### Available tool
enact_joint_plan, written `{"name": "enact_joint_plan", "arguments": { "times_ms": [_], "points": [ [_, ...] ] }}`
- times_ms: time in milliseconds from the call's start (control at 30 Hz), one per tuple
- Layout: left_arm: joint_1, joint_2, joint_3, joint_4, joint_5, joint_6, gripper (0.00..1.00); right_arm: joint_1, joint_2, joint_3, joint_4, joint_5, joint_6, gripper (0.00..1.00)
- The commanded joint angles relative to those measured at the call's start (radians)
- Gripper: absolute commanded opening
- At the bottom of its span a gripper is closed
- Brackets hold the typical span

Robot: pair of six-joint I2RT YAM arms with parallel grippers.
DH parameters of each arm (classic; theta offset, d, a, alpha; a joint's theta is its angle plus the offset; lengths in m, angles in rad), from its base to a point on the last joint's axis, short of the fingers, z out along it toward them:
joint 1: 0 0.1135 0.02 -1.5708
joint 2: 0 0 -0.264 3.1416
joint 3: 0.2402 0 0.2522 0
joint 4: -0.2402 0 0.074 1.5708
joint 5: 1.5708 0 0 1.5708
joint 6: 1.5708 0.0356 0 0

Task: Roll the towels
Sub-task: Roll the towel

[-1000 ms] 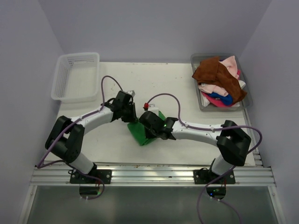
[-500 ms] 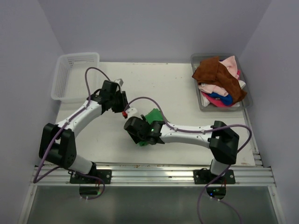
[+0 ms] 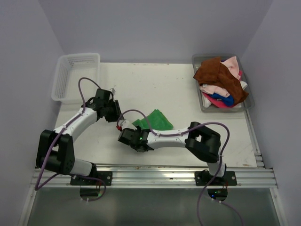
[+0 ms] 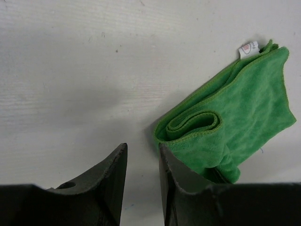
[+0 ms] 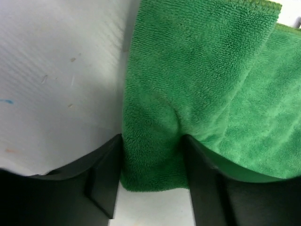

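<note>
A bright green towel lies partly rolled near the table's middle. In the left wrist view its coiled end faces me, with a white label at its far corner. My right gripper stands open at the towel's near left end. In the right wrist view the green towel fills the gap of that gripper and touches both fingers. My left gripper is to the left of the towel. Seen from its own wrist, the left gripper is slightly open and empty, over bare table.
A white mesh basket stands at the back left. At the back right a clear grey tray holds a heap of towels: a rust brown towel on top, a pale pink towel, and a blue towel beneath.
Both grippers have opened and both arms have swung to the left. The right gripper now sits at the green towel's left end, and more of the towel shows from above.
</note>
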Motion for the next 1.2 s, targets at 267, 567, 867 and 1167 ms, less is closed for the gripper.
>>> {"name": "enact_joint_plan", "arguments": {
  "times_ms": [267,567,867,1167],
  "points": [
    [0.01,-0.095,-0.167,0.111,0.165,-0.037,0.48,-0.075,-0.134,-0.168,0.194,-0.151,0.05,0.0],
    [-0.014,-0.213,-0.33,0.273,0.299,-0.127,0.83,-0.166,-0.255,-0.302,0.366,-0.433,0.06,0.0],
    [-0.063,-0.145,-0.39,0.431,0.262,-0.224,0.74,-0.193,-0.287,-0.343,0.404,-0.522,0.071,0.0],
    [-0.071,-0.06,-0.368,0.5,0.222,-0.267,0.66,-0.196,-0.313,-0.362,0.403,-0.53,0.071,0.0]
  ]
}}
